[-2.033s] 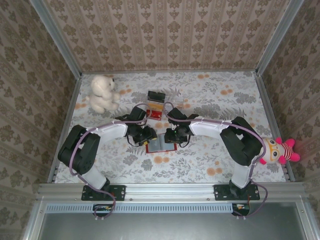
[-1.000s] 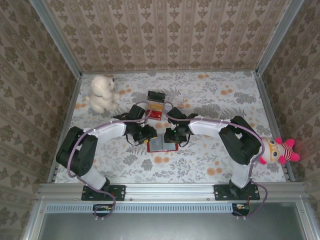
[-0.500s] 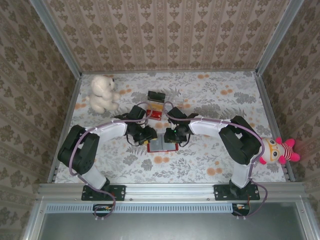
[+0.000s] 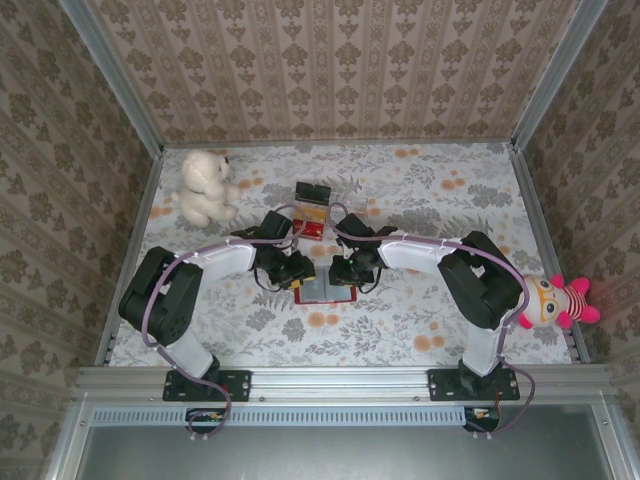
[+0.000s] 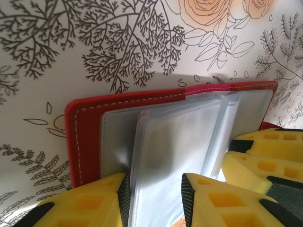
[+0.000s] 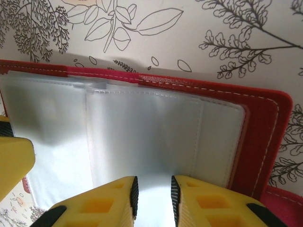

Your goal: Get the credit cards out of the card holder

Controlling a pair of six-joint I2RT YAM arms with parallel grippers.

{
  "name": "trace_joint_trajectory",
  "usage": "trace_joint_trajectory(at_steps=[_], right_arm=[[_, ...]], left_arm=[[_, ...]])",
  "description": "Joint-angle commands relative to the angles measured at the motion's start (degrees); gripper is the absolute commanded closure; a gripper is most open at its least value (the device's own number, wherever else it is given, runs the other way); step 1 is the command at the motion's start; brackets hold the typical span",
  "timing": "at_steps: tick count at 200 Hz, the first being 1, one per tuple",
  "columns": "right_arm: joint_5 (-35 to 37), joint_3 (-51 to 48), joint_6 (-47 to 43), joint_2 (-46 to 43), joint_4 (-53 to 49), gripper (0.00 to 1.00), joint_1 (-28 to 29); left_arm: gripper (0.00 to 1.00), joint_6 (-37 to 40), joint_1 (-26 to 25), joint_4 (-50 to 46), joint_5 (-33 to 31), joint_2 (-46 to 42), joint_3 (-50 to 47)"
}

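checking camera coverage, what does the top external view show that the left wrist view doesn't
Top external gives the white teddy, the striped doll, the left arm and right arm. Left wrist gives white stitching and clear sleeves standing up between the left jaws. Shared: the open red card holder on the floral table.

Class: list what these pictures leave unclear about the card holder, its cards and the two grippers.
Any credit cards: cloudy sleeves of the card holder hide them, both wrist views.
Whether left gripper and right gripper touch a sleeve: the tips stand apart, but their depth is hard to judge.
Top view: card holder too small, grippers overlap it.
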Motion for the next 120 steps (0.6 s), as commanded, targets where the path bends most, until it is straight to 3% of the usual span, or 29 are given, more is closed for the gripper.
trace_joint_trajectory(at_steps=[1, 120], right_arm=[[-0.77, -0.99, -0.35, 0.95, -0.28, 0.73, -0.21], [-2.63, -2.91, 0.39, -6.12, 2.41, 0.72, -1.79]], left_arm=[[0.65, 0.11, 0.54, 1.0, 1.8, -0.95, 0.76], [0.69, 0.42, 1.07, 5.38, 6.97, -4.22, -1.23]])
